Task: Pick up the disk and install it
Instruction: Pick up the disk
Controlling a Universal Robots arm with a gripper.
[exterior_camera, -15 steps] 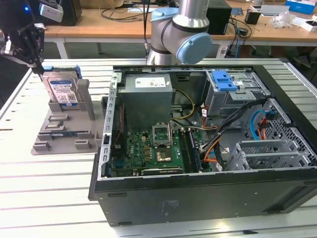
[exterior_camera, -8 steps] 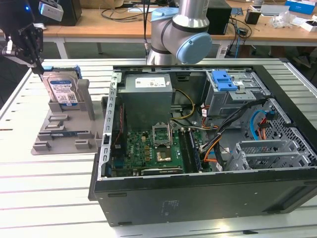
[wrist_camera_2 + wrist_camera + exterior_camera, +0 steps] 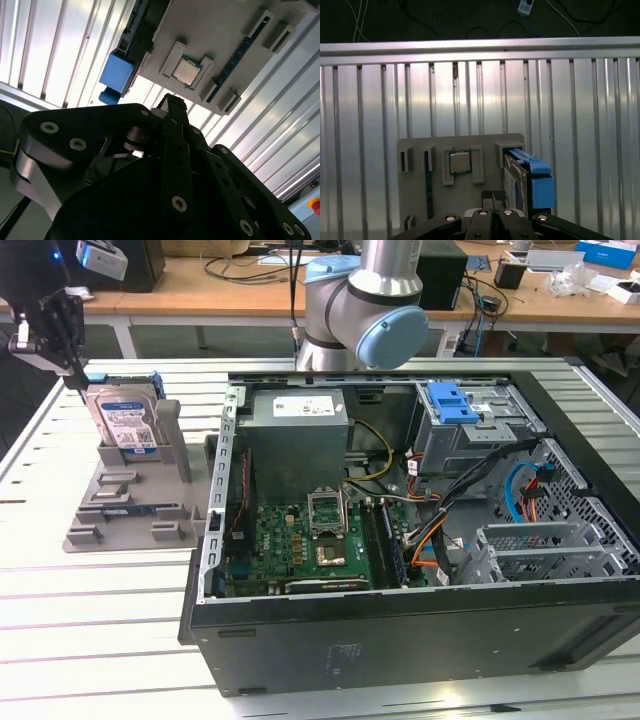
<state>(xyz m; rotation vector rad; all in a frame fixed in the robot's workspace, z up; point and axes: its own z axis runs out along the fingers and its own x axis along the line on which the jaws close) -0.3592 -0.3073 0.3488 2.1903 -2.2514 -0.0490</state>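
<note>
holder: grey slotted stand (image 3: 120,510) on the ribbed table (image 3: 60,590). the disk (image 3: 124,416) stands on edge in its end slot, and 1 processor chip (image 3: 460,162) lies in another pocket.
case: open computer case (image 3: 400,630) just beside the stand, with a blue latch (image 3: 450,400) on its drive cage (image 3: 470,435).
room: bare table on the stand's other sides.
gripper: the gripper (image 3: 76,368) has its fingers pressed together (holding nothing). it hangs over the stand, near the disk's top corner.

Lower edge of the disk (image 3: 124,412) out of sight, seemingly behind the grey holder (image 3: 172,445).
</note>
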